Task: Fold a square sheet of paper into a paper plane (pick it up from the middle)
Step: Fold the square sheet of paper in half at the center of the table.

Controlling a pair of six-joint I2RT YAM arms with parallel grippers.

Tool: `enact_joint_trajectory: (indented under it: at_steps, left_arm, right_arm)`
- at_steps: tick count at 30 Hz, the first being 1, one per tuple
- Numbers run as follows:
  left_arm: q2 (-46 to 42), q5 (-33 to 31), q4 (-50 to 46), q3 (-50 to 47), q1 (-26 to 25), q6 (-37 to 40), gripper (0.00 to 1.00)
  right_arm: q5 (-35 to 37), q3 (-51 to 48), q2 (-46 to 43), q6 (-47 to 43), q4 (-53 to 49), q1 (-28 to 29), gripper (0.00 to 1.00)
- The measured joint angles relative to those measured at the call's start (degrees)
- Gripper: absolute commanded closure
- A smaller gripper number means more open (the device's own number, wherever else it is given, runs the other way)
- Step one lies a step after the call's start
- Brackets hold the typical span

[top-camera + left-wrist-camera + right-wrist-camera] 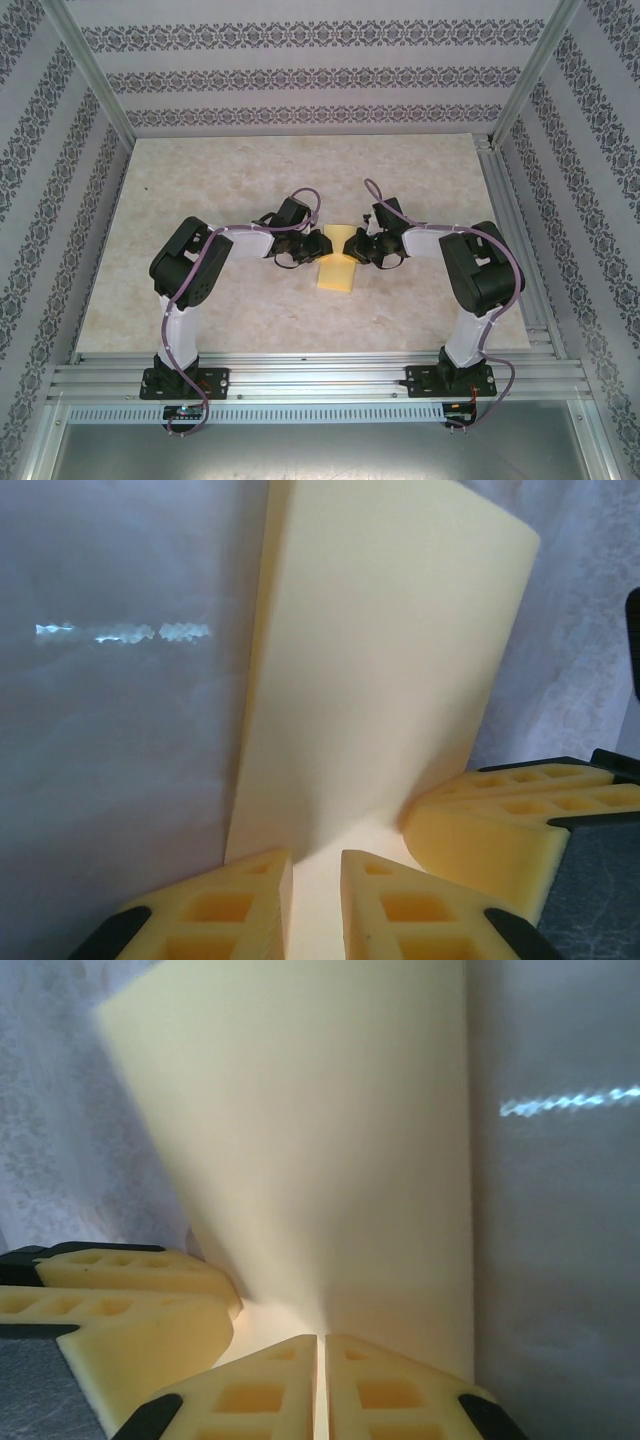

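The right gripper (pixel 321 1380) is clenched on the sheet (pixel 330 1140), which fans away from its fingertips; the left gripper (pixel 316 905), just beside it, stands slightly parted with paper in the gap, probably steadying its middle for a crease; the sheet's far end rests on the marbled table (pixel 200 190) below; patterned walls (pixel 300 80) enclose everything.

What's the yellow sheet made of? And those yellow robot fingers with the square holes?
Paper: looks like thin, plain paper, pale yellow and matte; it bends up in a smooth curve without cracking.
Fingers: probably hard plastic, maybe printed; matte yellow, with stiff straight edges and square hollow pockets.
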Motion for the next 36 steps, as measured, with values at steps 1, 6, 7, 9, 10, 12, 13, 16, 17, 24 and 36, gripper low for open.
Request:
enact_joint_trajectory:
  at_steps: [1,6,7,9,10,12,13,16,17,24,36]
  left_arm:
    - [0.0,0.0,-0.15,0.07,0.0,0.11,0.78]
    - [0.07,0.02,-0.37,0.15,0.0,0.61,0.78]
    - [0.07,0.02,-0.46,0.2,0.0,0.74,0.78]
    - [0.07,0.02,-0.57,0.24,0.0,0.85,0.78]
    - [0.07,0.02,-0.57,0.26,-0.02,0.94,0.78]
    - [0.07,0.02,-0.59,0.26,-0.02,0.96,0.78]
    - [0.07,0.02,-0.59,0.26,-0.02,0.96,0.78]
    - [0.15,0.04,-0.9,0.5,-0.02,1.01,0.78]
    - [0.17,0.04,-1.03,0.59,-0.02,1.03,0.78]
    - [0.26,0.11,-1.4,0.79,-0.02,1.16,0.78]
    - [0.28,0.22,-1.4,0.79,-0.02,1.2,0.78]
  right_arm:
    - [-0.04,-0.28,0.15,0.07,0.44,0.0,0.88]
    - [-1.46,-1.6,0.5,0.42,3.13,-0.48,0.87]
    - [-1.88,-1.73,0.57,0.44,3.48,-0.72,0.87]
    - [-2.21,-1.84,0.63,0.61,3.8,-0.74,0.86]
    - [-2.25,-1.84,0.63,0.61,3.82,-0.74,0.85]
    - [-2.43,-1.84,0.52,0.61,3.8,-0.74,0.85]
    - [-2.36,-1.84,0.37,0.59,3.74,-0.72,0.84]
    - [-1.86,-1.84,-0.59,0.5,2.21,-0.72,0.84]
    - [-1.7,-1.84,-1.16,0.39,1.42,-0.7,0.84]
    - [-1.49,-2.16,-5.57,0.33,-0.17,-0.63,0.84]
    - [-0.09,-4.98,-4.0,-0.28,-1.22,0.2,0.84]
